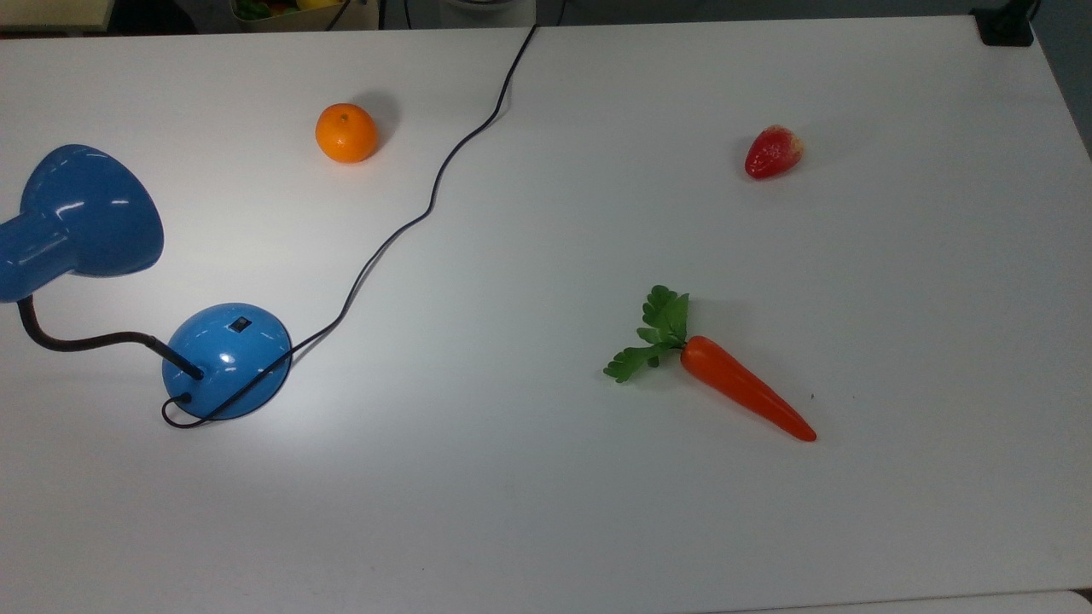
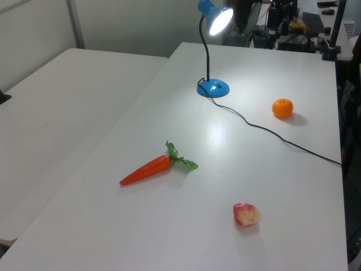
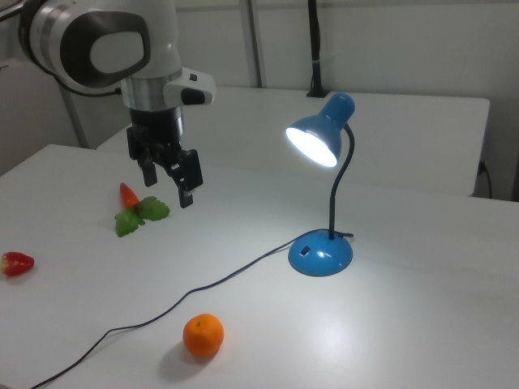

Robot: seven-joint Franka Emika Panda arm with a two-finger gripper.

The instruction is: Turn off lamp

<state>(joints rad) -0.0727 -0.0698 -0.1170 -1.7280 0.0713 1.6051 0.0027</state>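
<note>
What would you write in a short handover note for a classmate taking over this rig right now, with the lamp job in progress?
End effector: open, holding nothing, hanging above the table near the orange plastic carrot, well to the right view's left of the lamp.
Glossy blue desk lamp: lit; its round blue base stands on the white table, small black switch on top, black cord trailing off.
Done: nothing yet.
Left: move to the base and press the switch.

An orange (image 1: 346, 133), a strawberry (image 1: 773, 152) and a carrot (image 1: 744, 386) with green leaves lie well apart on the white surface (image 1: 546, 512). All three rest uncovered.
</note>
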